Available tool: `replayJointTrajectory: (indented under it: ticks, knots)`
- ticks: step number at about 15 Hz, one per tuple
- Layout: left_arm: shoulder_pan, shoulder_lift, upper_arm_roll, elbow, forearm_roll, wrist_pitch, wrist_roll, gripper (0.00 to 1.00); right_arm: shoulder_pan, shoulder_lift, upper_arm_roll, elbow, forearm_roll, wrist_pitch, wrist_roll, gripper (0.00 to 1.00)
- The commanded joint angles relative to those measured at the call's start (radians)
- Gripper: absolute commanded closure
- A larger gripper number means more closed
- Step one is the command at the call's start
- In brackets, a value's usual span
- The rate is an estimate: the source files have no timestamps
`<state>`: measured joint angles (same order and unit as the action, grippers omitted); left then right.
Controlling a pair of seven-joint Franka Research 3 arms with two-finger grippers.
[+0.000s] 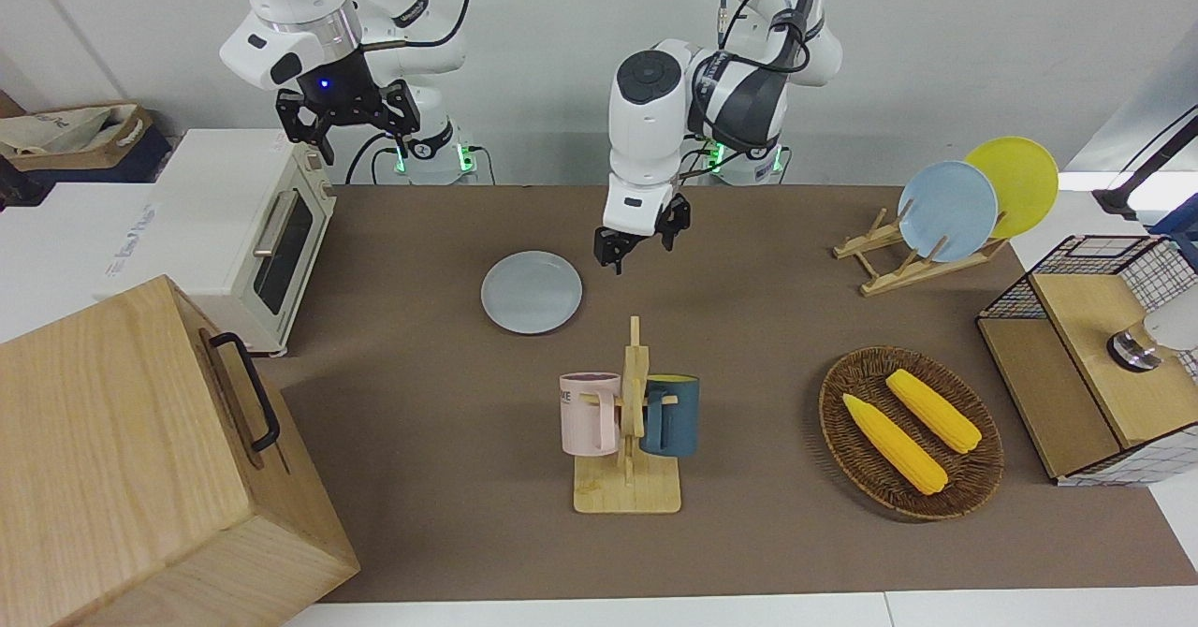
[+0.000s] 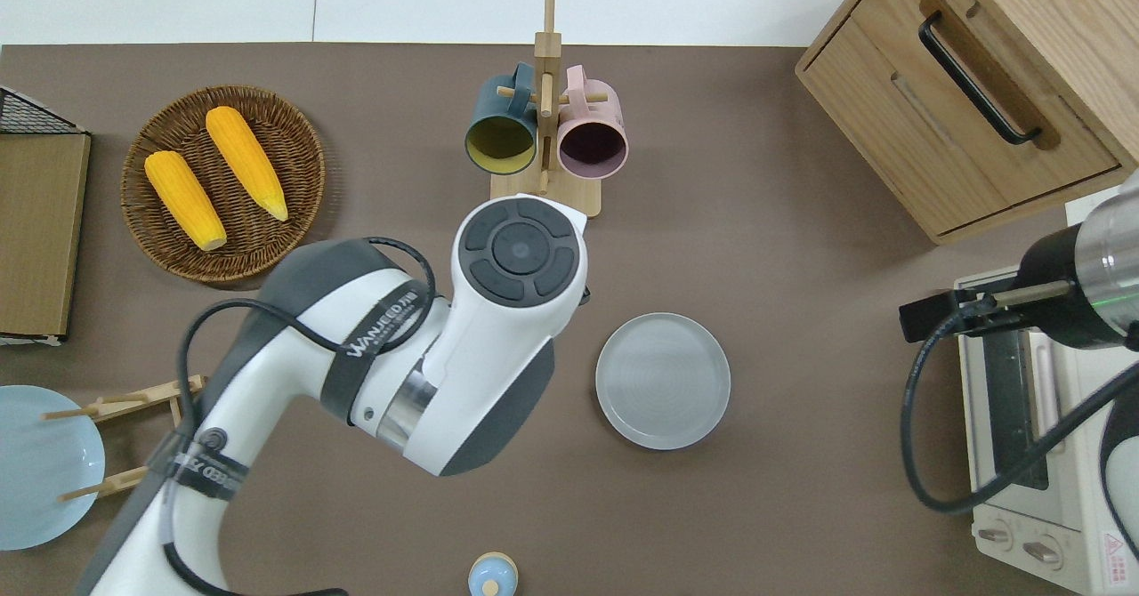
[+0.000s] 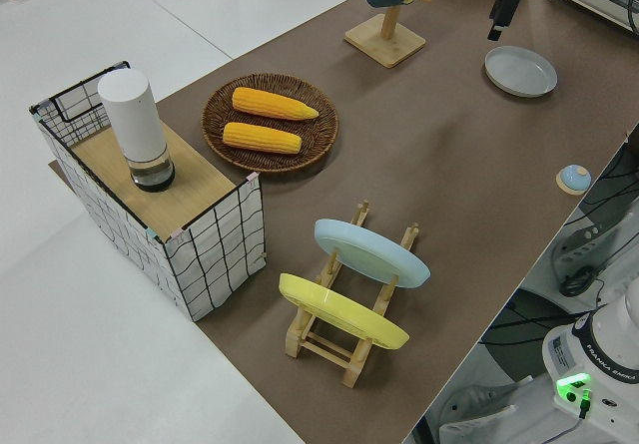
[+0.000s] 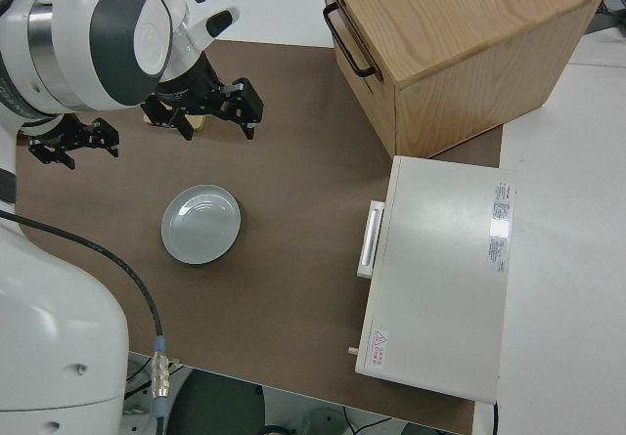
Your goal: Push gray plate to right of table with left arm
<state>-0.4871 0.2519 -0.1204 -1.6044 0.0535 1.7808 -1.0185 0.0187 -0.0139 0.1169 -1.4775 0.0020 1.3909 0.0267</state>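
"WANJEED"-marked left arm (image 2: 374, 347), end effector (image 1: 642, 240) released, beside gray plate (image 1: 532, 292).

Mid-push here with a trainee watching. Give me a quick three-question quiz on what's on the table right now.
1. True or false: the left gripper is touching the gray plate.
2. What lies in the wicker basket? A: two mugs. B: two corn cobs. C: a spoon.
3. How many plates stand in the wooden plate rack?

Key: 1 false, there is a gap between them. 2 B. 3 two, one light blue and one yellow.
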Motion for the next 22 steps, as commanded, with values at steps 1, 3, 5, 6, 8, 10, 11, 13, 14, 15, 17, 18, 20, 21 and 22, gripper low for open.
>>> replayJointTrajectory:
  ticks: [1,3,5,6,8,10,11,13,14,15,17,18,20,21,22]
  knots:
    - [0.051,-0.008,-0.002,0.054,0.008,-0.076,0.163,0.02,-0.020,-0.003,0.015,0.008,0.010,-0.015,0.002,0.017]
    - [0.091,-0.040,-0.002,0.054,-0.001,-0.087,0.263,0.02,-0.020,-0.003,0.014,0.008,0.010,-0.015,0.001,0.017]
    - [0.139,-0.062,-0.004,0.055,-0.007,-0.138,0.316,0.02,-0.020,-0.003,0.015,0.008,0.010,-0.015,0.001,0.017]
    - [0.175,-0.066,-0.008,0.058,-0.014,-0.149,0.355,0.02,-0.020,-0.003,0.015,0.008,0.010,-0.015,0.001,0.017]
    - [0.217,-0.097,-0.004,0.061,-0.027,-0.167,0.460,0.02,-0.020,-0.003,0.015,0.008,0.010,-0.015,0.001,0.017]
    - [0.269,-0.123,-0.004,0.063,-0.029,-0.210,0.556,0.02,-0.020,-0.003,0.015,0.008,0.010,-0.015,0.001,0.017]
    - [0.297,-0.135,-0.004,0.072,-0.029,-0.237,0.584,0.02,-0.020,-0.003,0.014,0.008,0.010,-0.015,0.001,0.017]
    - [0.341,-0.151,-0.004,0.106,-0.029,-0.299,0.624,0.01,-0.020,-0.003,0.015,0.008,0.010,-0.015,0.001,0.017]
    - [0.360,-0.152,-0.004,0.121,-0.027,-0.325,0.639,0.01,-0.020,-0.003,0.015,0.008,0.010,-0.015,0.001,0.017]
    - [0.380,-0.158,-0.004,0.139,-0.027,-0.355,0.659,0.01,-0.020,-0.003,0.015,0.008,0.010,-0.015,0.001,0.017]
    - [0.427,-0.167,-0.004,0.161,-0.029,-0.391,0.725,0.01,-0.020,-0.003,0.014,0.008,0.010,-0.015,0.001,0.017]
    - [0.446,-0.174,-0.005,0.166,-0.029,-0.406,0.747,0.01,-0.020,-0.003,0.015,0.008,0.010,-0.015,0.001,0.017]
    - [0.467,-0.189,-0.004,0.166,-0.027,-0.420,0.767,0.01,-0.020,-0.003,0.014,0.008,0.010,-0.015,0.001,0.017]
    - [0.470,-0.189,-0.004,0.166,-0.026,-0.420,0.765,0.00,-0.020,-0.003,0.015,0.008,0.010,-0.015,0.001,0.017]
    - [0.470,-0.190,-0.004,0.166,-0.020,-0.420,0.764,0.00,-0.020,-0.003,0.015,0.008,0.010,-0.015,0.002,0.017]
